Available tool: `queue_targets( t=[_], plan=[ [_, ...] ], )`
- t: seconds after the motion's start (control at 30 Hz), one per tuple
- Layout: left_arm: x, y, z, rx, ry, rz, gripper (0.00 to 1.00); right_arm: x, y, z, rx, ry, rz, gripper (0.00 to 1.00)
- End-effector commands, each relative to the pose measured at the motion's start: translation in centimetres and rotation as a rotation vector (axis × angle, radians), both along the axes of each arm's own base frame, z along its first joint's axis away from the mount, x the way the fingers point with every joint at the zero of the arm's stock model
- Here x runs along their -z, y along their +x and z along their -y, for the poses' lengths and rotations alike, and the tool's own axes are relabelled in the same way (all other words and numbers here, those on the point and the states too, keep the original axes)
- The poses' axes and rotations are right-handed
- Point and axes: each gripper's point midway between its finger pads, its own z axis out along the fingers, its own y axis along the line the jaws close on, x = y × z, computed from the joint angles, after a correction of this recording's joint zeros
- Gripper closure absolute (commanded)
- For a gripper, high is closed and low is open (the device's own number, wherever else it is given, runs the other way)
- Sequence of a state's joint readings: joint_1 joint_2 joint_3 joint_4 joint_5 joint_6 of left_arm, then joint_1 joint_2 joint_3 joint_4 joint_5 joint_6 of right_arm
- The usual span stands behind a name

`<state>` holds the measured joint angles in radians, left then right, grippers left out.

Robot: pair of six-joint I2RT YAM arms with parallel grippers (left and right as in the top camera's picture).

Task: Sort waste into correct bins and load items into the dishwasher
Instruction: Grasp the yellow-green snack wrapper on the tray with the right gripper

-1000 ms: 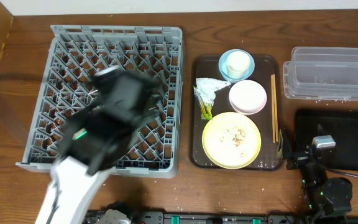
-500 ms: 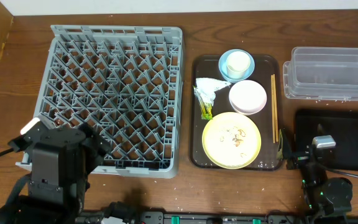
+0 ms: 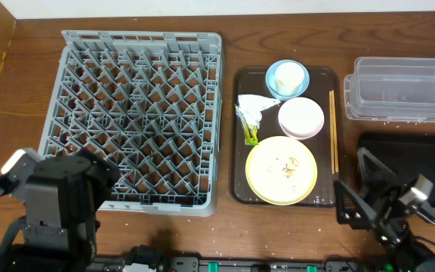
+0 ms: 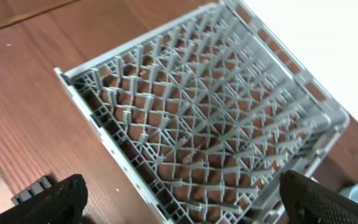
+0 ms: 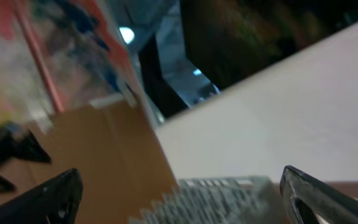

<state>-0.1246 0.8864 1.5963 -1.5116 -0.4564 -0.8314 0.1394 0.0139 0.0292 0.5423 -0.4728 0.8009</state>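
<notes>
One dish rack [image 3: 138, 121], grey, no dishes in it, on the left of the table [image 3: 21, 91]. One dark tray [image 3: 239, 177] just right of it, holding the tableware and a napkin. There are two cups: the small white cup [image 3: 290, 75] sits inside the light blue cup [image 3: 271, 83] at the far end. There is one white bowl [image 3: 301, 118], one yellow plate [image 3: 266, 185] with crumbs [image 3: 285, 165] on it, and one crumpled napkin [image 3: 254, 106] with a yellow-green scrap [image 3: 249, 136]. Chopsticks [image 3: 333, 132] lie along the tray's right edge, looks like a pair, can't count for sure. There are two bins on the right: the clear tub [image 3: 402, 89] far, the black bin [image 3: 421, 162] near.

My left gripper [image 4: 182, 208] is spread wide, nothing in it, at the rack's near-left corner; my arm covers that corner from overhead. My right gripper [image 5: 180, 199] is also spread wide and empty, by the tray's near-right corner, over the black bin's left edge. The right wrist view is blurry.
</notes>
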Motion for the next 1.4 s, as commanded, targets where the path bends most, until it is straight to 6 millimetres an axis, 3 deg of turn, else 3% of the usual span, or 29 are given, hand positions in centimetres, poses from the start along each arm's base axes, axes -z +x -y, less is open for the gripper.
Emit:
queue_targets(
  t=[0.0, 0.1, 0.23, 0.43, 0.53, 0.63, 0.73, 0.8, 0.97, 1.0, 1.07, 1.1, 1.2, 1.37],
  plan=[
    [-0.1, -0.9, -1.0, -0.057, 0.021, -0.014, 0.01, -2.6, 0.3, 0.9, 0.016, 0.078, -0.049, 0.01],
    [0.4, -1.5, -1.0, -0.056, 0.024, -0.047, 0.01, -3.9, 1.4, 0.3, 0.056, -0.056, -0.086, 0.01],
    [0.6, -1.7, -1.0, -0.056, 0.026, -0.061, 0.01, -4.6, 4.5, -2.6, -0.042, -0.322, -0.206, 0.01],
    [0.5, -1.7, -1.0, -0.056, 0.026, -0.060, 0.01, -3.1, 9.6, -8.0, -0.321, -0.609, -0.433, 0.01],
    [0.5, -1.7, -1.0, -0.056, 0.026, -0.060, 0.01, -0.3, 12.0, -10.2, -0.330, -0.779, -0.561, 0.01],
    [0.5, -1.7, -1.0, -0.056, 0.026, -0.060, 0.01, 3.9, 14.0, -12.4, -0.287, -0.966, -0.709, 0.01],
    [0.5, -1.7, -1.0, -0.056, 0.026, -0.060, 0.01, 7.5, 15.1, -14.4, -0.269, -1.090, -0.778, 0.01],
    [0.5, -1.7, -1.0, -0.056, 0.026, -0.060, 0.02, 11.2, 15.0, -16.3, -0.319, -1.155, -0.832, 0.01],
    [0.5, -1.7, -1.0, -0.056, 0.026, -0.060, 0.02, 16.8, 15.8, -17.1, -0.331, -1.219, -0.938, 0.02],
    [0.5, -1.7, -1.0, -0.056, 0.026, -0.060, 0.02, 17.4, 16.0, -17.3, -0.328, -1.214, -0.956, 0.07],
    [0.5, -1.7, -1.0, -0.056, 0.026, -0.060, 0.02, 19.0, 16.4, -17.4, -0.321, -1.213, -0.993, 0.41],
    [0.5, -1.7, -1.0, -0.056, 0.026, -0.060, 0.02, 20.2, 16.6, -17.5, -0.325, -1.222, -1.016, 0.45],
    [0.5, -1.7, -1.0, -0.056, 0.026, -0.060, 0.02, 22.4, 16.6, -17.5, -0.337, -1.241, -1.056, 0.40],
    [0.5, -1.7, -1.0, -0.056, 0.026, -0.060, 0.02, 25.8, 16.7, -17.6, -0.333, -1.233, -1.147, 0.44]
  ],
)
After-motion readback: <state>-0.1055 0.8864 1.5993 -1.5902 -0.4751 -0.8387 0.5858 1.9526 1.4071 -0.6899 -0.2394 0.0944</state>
